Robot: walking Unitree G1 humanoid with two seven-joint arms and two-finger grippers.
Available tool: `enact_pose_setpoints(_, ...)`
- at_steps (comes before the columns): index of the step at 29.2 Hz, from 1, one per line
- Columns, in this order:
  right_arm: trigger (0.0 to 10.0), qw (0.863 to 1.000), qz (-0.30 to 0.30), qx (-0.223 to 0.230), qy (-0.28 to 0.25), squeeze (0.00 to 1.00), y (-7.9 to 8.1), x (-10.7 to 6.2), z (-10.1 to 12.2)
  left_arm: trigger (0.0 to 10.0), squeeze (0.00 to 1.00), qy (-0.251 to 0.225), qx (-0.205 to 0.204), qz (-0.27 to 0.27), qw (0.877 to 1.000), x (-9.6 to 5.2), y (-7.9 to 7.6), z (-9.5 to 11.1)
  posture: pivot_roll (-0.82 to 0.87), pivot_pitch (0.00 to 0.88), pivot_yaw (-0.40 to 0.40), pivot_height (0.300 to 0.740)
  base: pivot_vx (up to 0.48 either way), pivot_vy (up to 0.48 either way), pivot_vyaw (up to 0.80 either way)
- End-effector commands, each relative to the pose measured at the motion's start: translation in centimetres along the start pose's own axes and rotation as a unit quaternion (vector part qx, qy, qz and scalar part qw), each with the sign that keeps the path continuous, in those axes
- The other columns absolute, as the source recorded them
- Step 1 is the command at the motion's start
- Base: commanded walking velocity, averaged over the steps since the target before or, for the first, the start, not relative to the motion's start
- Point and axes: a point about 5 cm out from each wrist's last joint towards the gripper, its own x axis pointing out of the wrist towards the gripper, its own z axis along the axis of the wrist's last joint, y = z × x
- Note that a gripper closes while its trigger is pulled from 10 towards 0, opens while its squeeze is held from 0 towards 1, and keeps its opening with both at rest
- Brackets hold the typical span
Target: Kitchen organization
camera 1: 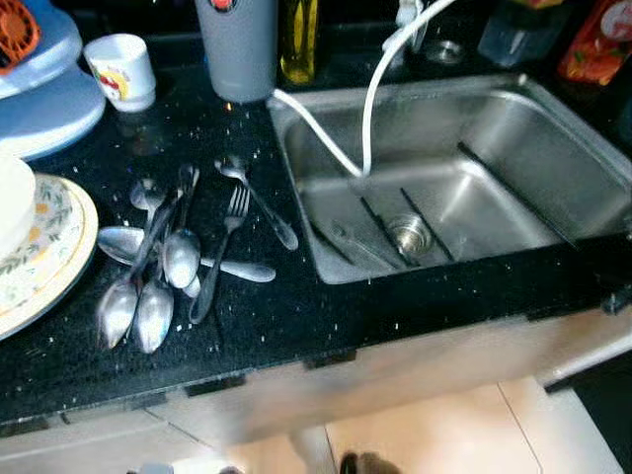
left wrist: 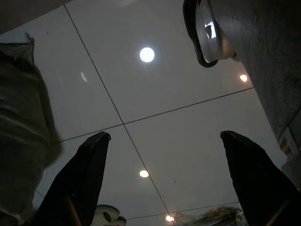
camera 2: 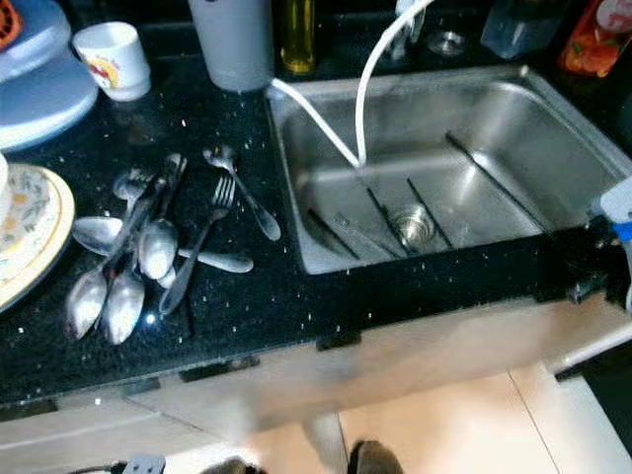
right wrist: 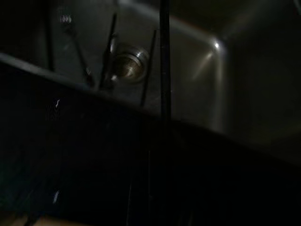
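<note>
Spoons (camera 1: 148, 286) and fork (camera 1: 222, 252) heaped on black counter (camera 1: 257, 326) beside sink (camera 1: 444, 188), cup (camera 1: 120, 69) print unreadable — left gripper (left wrist: 164, 179) spread wide, right gripper's state unclear.

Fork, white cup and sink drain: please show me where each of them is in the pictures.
Fork (camera 1: 235, 202), left eye view, on its tines, lying on the black counter.
White cup (camera 1: 120, 69), left eye view, on its side wall.
Sink drain (camera 1: 409, 235), left eye view, on the metal ring at the basin's bottom.
</note>
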Motion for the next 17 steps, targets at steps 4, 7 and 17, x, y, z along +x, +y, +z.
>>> enact_pose_setpoints(4,10.0,0.999,0.006,0.016,-0.043,0.0,1.3,1.9,0.5,10.0,0.0,0.027,0.008,-0.027,0.999,0.0,-1.1,-1.6,-0.05,0.288,0.014,0.74,0.0,0.0,0.0)
enact_pose_setpoints(7,10.0,0.997,-0.016,0.018,-0.067,0.0,1.5,3.3,1.6,10.0,0.0,0.026,0.009,-0.03,0.999,0.0,-1.2,-1.5,-0.05,0.3,0.012,0.74,0.0,0.0,0.0)
enact_pose_setpoints(17,10.0,0.988,-0.117,-0.078,-0.07,0.0,-1.6,5.5,5.5,10.0,0.0,0.032,0.005,-0.042,0.999,0.0,-1.7,-2.1,-0.05,0.32,-0.001,0.74,0.0,0.0,0.0)
